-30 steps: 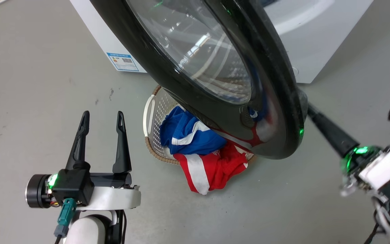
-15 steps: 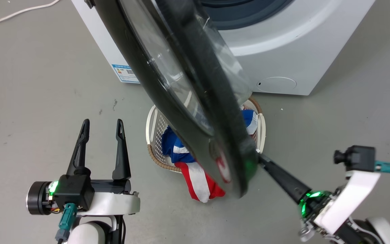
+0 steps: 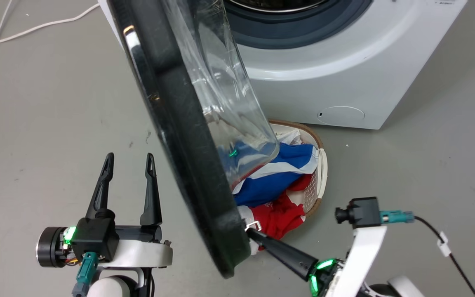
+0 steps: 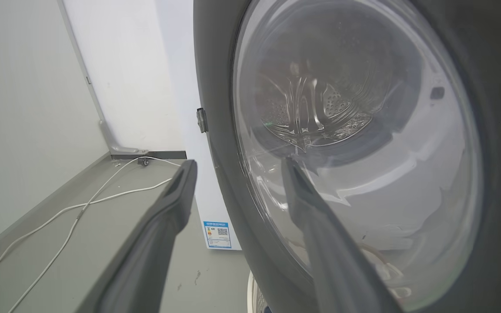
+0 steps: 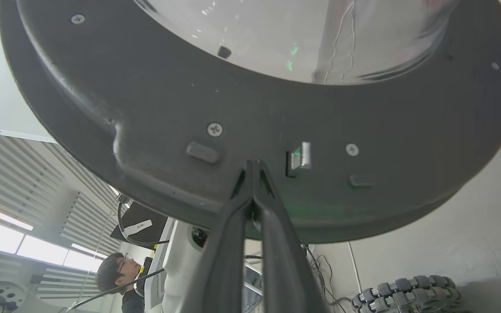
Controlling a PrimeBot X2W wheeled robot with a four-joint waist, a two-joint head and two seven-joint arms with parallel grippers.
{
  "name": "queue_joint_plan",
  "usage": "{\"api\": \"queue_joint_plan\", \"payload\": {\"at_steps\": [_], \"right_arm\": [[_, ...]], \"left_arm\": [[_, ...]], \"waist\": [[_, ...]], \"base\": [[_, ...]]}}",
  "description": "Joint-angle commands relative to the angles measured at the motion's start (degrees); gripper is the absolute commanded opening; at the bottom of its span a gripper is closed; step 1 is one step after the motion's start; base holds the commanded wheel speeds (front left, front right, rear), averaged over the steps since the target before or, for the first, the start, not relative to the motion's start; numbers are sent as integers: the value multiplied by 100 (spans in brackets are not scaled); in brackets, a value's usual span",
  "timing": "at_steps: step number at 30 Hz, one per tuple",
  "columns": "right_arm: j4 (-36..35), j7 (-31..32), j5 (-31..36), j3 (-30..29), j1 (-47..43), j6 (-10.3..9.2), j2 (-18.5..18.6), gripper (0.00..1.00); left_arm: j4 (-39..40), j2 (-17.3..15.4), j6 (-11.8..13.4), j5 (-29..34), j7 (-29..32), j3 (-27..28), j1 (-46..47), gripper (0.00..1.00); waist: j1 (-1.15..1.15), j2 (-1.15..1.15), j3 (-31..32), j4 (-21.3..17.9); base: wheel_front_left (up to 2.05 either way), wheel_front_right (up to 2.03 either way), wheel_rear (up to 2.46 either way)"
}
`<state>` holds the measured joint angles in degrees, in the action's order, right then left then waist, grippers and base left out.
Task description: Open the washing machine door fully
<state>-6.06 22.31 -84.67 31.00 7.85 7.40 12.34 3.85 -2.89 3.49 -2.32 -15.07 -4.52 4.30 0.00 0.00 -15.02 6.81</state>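
- My right gripper [image 5: 253, 167], pinched shut and empty, is pushing the inner rim of the half-open washing machine door [image 3: 179, 123], risking slipping off.
- My left gripper [image 3: 129, 159], spread empty, is sitting in its swing path.

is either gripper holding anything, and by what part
Nothing is held. The right gripper, shut, only presses its tips on the washing machine door, at its inner rim; the left gripper is open.

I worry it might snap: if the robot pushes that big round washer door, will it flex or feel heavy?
Likely stiff: the washing machine door has a thick black rim, unbent where the shut right tool touches it. Its bulging glass window suggests weight and some fragility. Joined to the washing machine, it should swing, not slide.
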Motion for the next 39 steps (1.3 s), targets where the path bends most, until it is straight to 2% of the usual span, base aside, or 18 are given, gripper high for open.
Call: {"api": "queue_joint_plan", "payload": {"at_steps": [1, 9, 15, 17, 18, 19, 20, 22, 25, 27, 30, 33, 39], "right_arm": [[135, 49, -41, 157, 77, 17, -93, 0], [460, -90, -110, 426, 128, 17, -220, 0], [314, -690, -11, 187, -57, 17, -53, 0], [188, -996, 97, 61, -130, 17, 44, 31], [111, -1195, 192, -22, -166, 17, 102, 42], [52, -1441, 334, -128, -194, 17, 160, 85], [1, -1652, 443, -185, -236, 17, 216, 100], [-87, -2172, 854, -320, -256, 17, 368, 100], [-99, -3209, 1392, -663, -349, 16, 411, 100], [-23, -3588, 1904, -880, -393, 15, 474, 100], [44, -3741, 2781, -1475, -465, 16, 306, 100], [-240, -3745, 4018, -2268, -578, 16, -111, 100], [-607, -3748, 6354, -2961, -881, 15, -554, 100]], "left_arm": [[-16, 1, -14, 3, -16, 1, -65, 100], [-56, 1, 5, 14, -15, 6, -161, 100], [-114, 1, 16, 18, -15, 43, -309, 100], [-131, 1, 7, 28, -15, 73, -368, 100], [-135, 1, 1, 38, -16, 87, -406, 100], [-145, 1, -4, 45, -15, 110, -448, 100], [-151, 1, -13, 53, -16, 127, -486, 100], [-160, 0, -24, 72, -15, 178, -562, 100], [-161, -7, -41, 78, -16, 235, -671, 100], [-160, -13, -48, 94, -16, 269, -740, 100], [-145, -14, -49, 116, -15, 321, -821, 100], [-129, -14, -43, 122, -15, 365, -892, 100], [-121, -12, -36, 107, -15, 409, -982, 100]], "waist": [[0, 0, 42, 27], [0, 0, 167, 45], [0, 0, 424, -9], [0, 0, 542, -43], [0, 0, 596, -62], [0, 0, 665, -85], [0, 0, 717, -105], [0, 0, 828, -148], [0, 0, 969, -193], [0, 0, 1051, -215], [0, 0, 1139, -256], [0, 0, 1195, -290], [0, 0, 1268, -317]], "base": [[0, 0, 0], [0, 0, 0], [0, 0, 0], [0, 0, 0], [0, 0, 0], [0, 0, 0], [0, 0, 0], [0, 0, 0], [0, 0, 0], [0, 0, 0], [0, 0, 0], [0, 0, 0], [0, 0, 0]]}}
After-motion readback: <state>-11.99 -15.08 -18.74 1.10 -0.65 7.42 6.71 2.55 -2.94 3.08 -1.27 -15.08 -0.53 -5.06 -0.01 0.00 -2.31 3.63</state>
